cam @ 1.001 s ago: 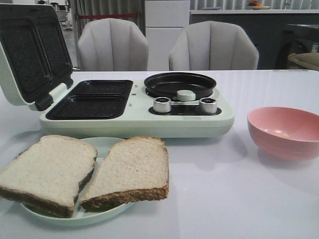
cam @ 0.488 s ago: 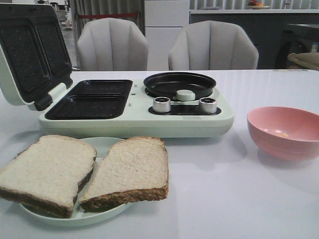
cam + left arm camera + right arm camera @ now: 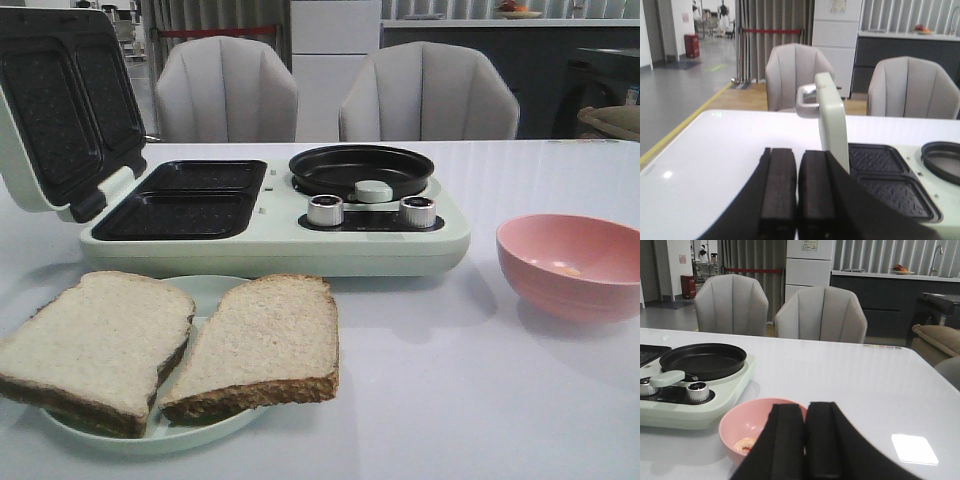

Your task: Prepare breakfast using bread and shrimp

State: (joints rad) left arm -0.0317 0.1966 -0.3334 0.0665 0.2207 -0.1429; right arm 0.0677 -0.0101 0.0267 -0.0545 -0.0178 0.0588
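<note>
Two slices of bread (image 3: 95,345) (image 3: 262,345) lie side by side on a pale green plate (image 3: 205,293) at the front left of the table. The shrimp (image 3: 744,444) rests in a pink bowl (image 3: 572,265) (image 3: 754,421) on the right, partly hidden behind my right fingers. My right gripper (image 3: 805,412) is shut and empty, just in front of the bowl. My left gripper (image 3: 797,160) is shut and empty, near the raised lid (image 3: 832,122) of the breakfast maker. Neither gripper shows in the front view.
A pale green breakfast maker (image 3: 270,225) stands mid-table, its lid (image 3: 62,105) open at the left, two dark sandwich plates (image 3: 190,200), a round black pan (image 3: 362,170) and two silver knobs (image 3: 325,211). Two grey chairs (image 3: 225,90) stand behind the table.
</note>
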